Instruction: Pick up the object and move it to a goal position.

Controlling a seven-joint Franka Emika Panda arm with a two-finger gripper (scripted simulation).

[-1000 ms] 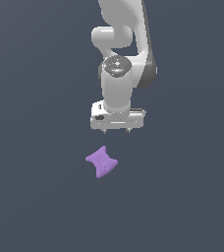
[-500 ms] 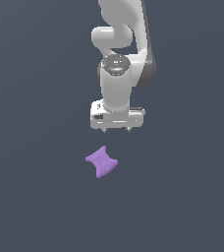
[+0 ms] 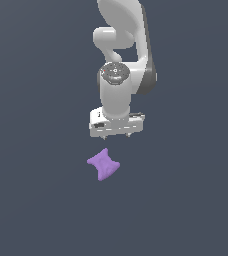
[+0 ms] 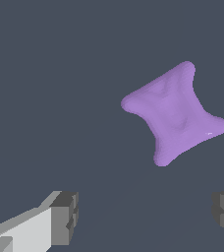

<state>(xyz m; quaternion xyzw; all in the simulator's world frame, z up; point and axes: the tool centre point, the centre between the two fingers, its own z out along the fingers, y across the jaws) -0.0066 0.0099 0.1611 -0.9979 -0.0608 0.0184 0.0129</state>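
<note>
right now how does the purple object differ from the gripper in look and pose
The purple object is matte purple and bow-tie shaped with a pinched waist; the gripper is white and blocky with dark finger pads. The object is narrower than the gripper in the exterior view. The object lies on the dark floor, while the gripper hangs from the arm, apart from it, jaws spread with nothing between them.

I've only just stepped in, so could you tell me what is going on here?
A white Panda arm's gripper hangs open above a dark surface, holding nothing. The small purple bow-tie-shaped object lies on that surface, untouched and not yet between the fingers. The pickup has not begun.
</note>
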